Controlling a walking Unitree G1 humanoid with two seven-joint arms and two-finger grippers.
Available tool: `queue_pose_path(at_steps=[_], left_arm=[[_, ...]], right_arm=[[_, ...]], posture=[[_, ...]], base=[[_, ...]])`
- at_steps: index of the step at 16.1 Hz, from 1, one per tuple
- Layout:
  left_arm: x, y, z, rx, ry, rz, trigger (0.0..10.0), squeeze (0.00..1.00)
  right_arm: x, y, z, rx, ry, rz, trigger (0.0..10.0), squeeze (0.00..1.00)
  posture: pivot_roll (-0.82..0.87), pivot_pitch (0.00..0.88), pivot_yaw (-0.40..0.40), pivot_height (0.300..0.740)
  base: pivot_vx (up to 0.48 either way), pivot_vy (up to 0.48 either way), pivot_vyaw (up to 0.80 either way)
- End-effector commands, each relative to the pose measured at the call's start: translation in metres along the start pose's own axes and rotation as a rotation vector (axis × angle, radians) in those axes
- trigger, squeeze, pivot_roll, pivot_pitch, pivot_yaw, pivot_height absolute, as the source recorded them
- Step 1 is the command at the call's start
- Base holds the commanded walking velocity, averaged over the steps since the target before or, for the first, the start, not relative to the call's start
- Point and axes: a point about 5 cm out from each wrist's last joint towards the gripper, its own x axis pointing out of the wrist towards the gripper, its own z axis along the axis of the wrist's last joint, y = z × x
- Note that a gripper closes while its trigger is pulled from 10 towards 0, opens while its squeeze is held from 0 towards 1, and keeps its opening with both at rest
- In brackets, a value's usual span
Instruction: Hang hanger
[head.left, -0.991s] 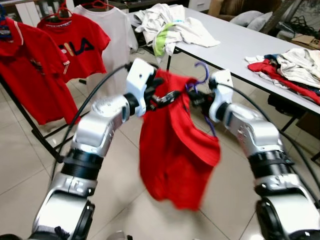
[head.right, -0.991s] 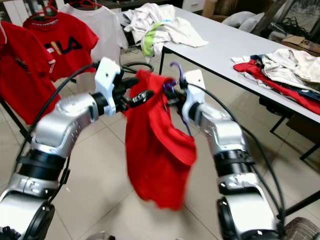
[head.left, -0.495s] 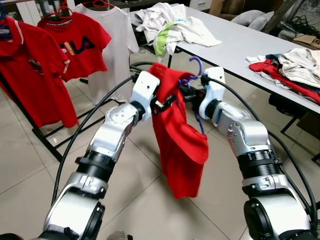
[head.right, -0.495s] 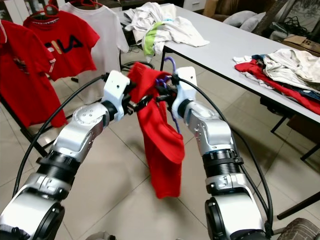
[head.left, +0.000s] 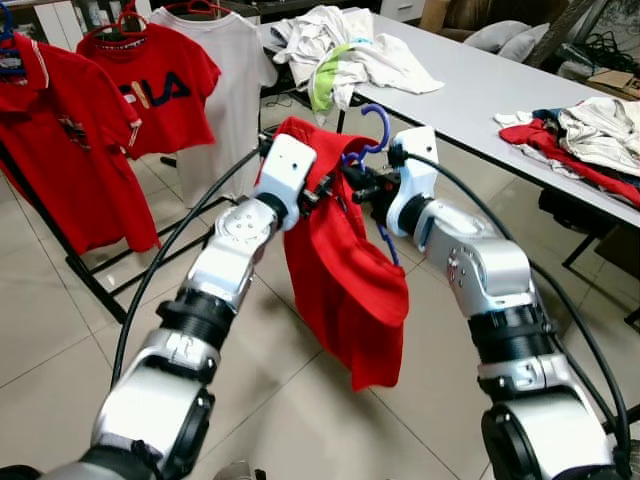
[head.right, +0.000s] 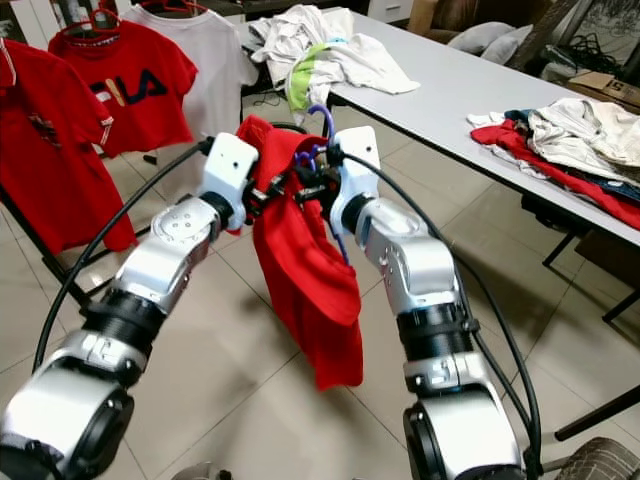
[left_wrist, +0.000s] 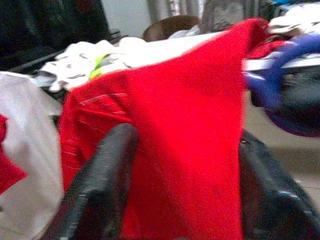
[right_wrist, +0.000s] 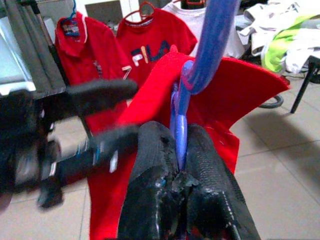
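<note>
A red shirt (head.left: 345, 270) hangs on a blue hanger (head.left: 378, 118), held up between both arms in front of me. My right gripper (right_wrist: 181, 165) is shut on the hanger's stem just below the hook; in the left eye view it sits at the shirt's right side (head.left: 366, 190). My left gripper (head.left: 322, 190) is at the shirt's left shoulder. In the left wrist view its fingers (left_wrist: 102, 180) stand wide apart with the red cloth (left_wrist: 185, 125) stretched between them. The shirt's top is behind the left gripper.
A black clothes rack (head.left: 60, 250) stands at the left with a red polo (head.left: 50, 140), a red FILA shirt (head.left: 150, 85) and a white shirt (head.left: 235, 90) on hangers. A white table (head.left: 480, 90) with piles of clothes stands at the right. The floor is tiled.
Both arms have reached further forward, carrying the hanger and red shirt away from me. The shirt swung and now hangs narrower.
</note>
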Motion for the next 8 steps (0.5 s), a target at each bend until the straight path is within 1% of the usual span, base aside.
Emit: queue_pose_path(at_steps=[1, 4, 8], left_arm=[[0.0031, 0.0032, 0.0087, 0.019, -0.030, 0.013, 0.0, 0.00], [0.0045, 0.0041, 0.0137, 0.015, -0.064, -0.001, 0.0, 0.00], [0.0066, 0.0020, 0.0159, 0.001, -0.077, -0.033, 0.0, 0.00]], right_arm=[[-0.0016, 0.0035, 0.0096, -0.003, -0.033, 0.022, 0.0, 0.00], [-0.0020, 0.0054, 0.0092, -0.007, -0.027, 0.033, 0.0, 0.00], [-0.0028, 0.0070, 0.0076, -0.005, -0.018, 0.043, 0.0, 0.00]], posture=[[-0.05, 0.000, -0.020, 0.740], [-0.05, 0.000, -0.019, 0.740], [-0.05, 0.000, -0.013, 0.740]], base=[[0.000, 0.000, 0.00], [0.000, 0.000, 0.00], [0.000, 0.000, 0.00]])
